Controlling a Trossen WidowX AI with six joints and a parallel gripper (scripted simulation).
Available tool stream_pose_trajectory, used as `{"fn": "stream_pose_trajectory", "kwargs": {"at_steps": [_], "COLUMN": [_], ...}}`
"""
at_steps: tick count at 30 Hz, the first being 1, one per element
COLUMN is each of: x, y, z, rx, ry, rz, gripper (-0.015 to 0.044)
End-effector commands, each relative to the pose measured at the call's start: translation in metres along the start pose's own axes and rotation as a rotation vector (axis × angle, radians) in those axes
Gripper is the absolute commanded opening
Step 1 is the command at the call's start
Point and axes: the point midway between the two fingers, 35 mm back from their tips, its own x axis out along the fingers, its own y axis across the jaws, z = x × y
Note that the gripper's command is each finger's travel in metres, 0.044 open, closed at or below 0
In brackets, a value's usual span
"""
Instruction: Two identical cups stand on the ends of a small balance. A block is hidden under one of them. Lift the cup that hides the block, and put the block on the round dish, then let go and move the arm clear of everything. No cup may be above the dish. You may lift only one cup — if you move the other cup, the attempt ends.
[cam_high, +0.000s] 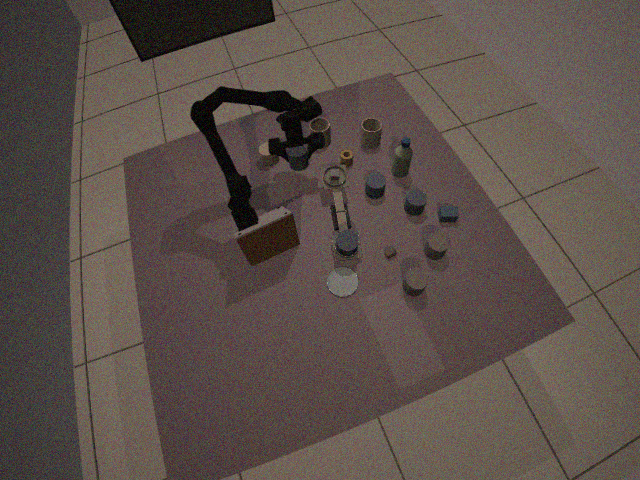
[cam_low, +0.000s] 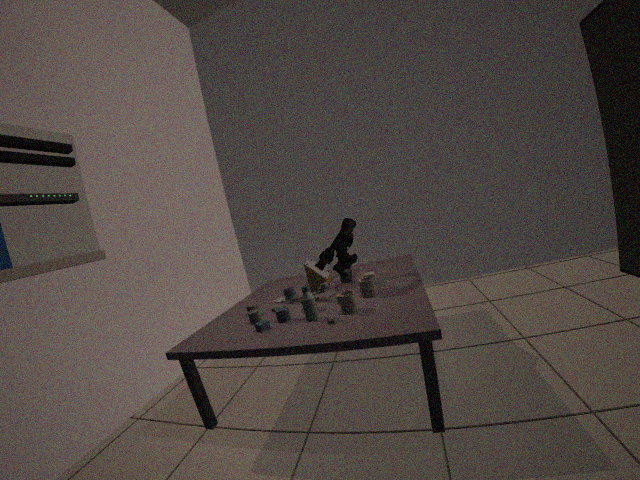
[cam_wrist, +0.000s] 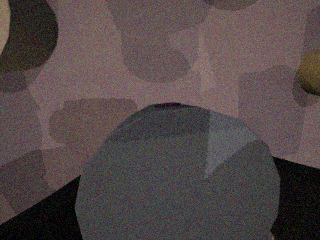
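Observation:
My gripper is shut on a blue-grey cup and holds it above the table, left of the balance's far end in the top view. The balance has a round rim at that far end. A small dark block shows inside the rim, uncovered. The other blue-grey cup stands on the balance's near end. The round pale dish lies just beyond that end, with no cup above it. The underside of the held cup is hidden.
An orange-brown box stands by the arm's base. A pale round object is left of the gripper. Two beige cups, an orange ring, a bottle and several blue and pale pieces stand around the balance.

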Motion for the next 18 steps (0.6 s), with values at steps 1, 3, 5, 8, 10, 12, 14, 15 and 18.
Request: {"fn": "stream_pose_trajectory", "kwargs": {"at_steps": [1, 3, 5, 8, 10, 12, 14, 15, 18], "x": [0.008, 0.008, 0.011, 0.02, 0.029, 0.04, 0.045, 0.047, 0.047], "y": [0.023, 0.024, 0.024, 0.024, 0.024, 0.024, 0.024, 0.025, 0.025], "z": [0.007, 0.007, 0.007, 0.007, 0.007, 0.008, 0.008, 0.008, 0.008], "rx": [-0.015, -0.015, -0.016, -0.016, -0.016, -0.016, -0.016, -0.016, -0.016], "ry": [-0.02, -0.021, -0.021, -0.02, -0.021, -0.022, -0.023, -0.023, -0.023], "rz": [0.005, 0.006, 0.006, 0.005, 0.006, 0.006, 0.006, 0.006, 0.006], "gripper": [0.0, 0.0, 0.0, 0.0, 0.0, 0.0, 0.0, 0.0, 0.0]}}
